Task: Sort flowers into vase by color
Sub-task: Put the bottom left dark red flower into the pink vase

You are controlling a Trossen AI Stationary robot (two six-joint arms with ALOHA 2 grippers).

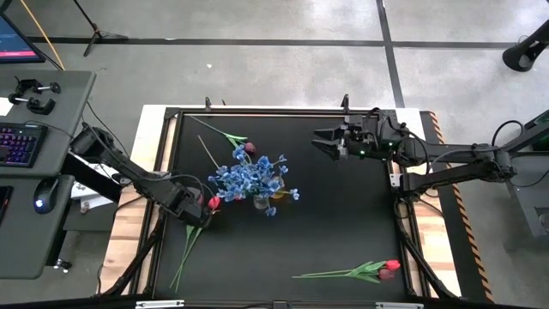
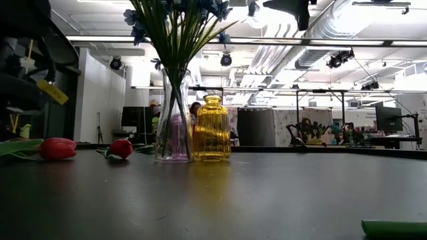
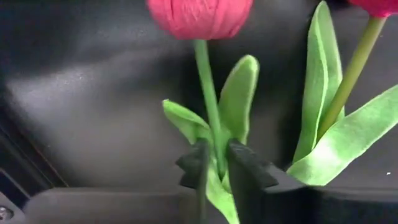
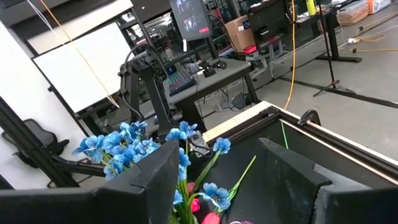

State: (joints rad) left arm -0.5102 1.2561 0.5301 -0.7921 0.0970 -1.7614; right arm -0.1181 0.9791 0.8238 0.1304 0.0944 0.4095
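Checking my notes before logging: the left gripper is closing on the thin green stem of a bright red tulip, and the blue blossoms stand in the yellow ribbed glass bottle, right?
Not quite: the low view shows the blue blossoms in the clear glass vase, beside the yellow ribbed glass bottle. The left gripper is on the bright red tulip.

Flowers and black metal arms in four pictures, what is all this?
It is a robot with two dark arms at a black table. One picture looks down from above, one looks across the tabletop, and two come from cameras on the wrists. The left gripper is closed on the thin green stem of a red fake tulip. The right gripper waits open above the table's far side. In the middle, small blue fake blossoms stand in a clear glass vase, beside a ribbed yellow glass vase. Another red tulip lies near the front edge.
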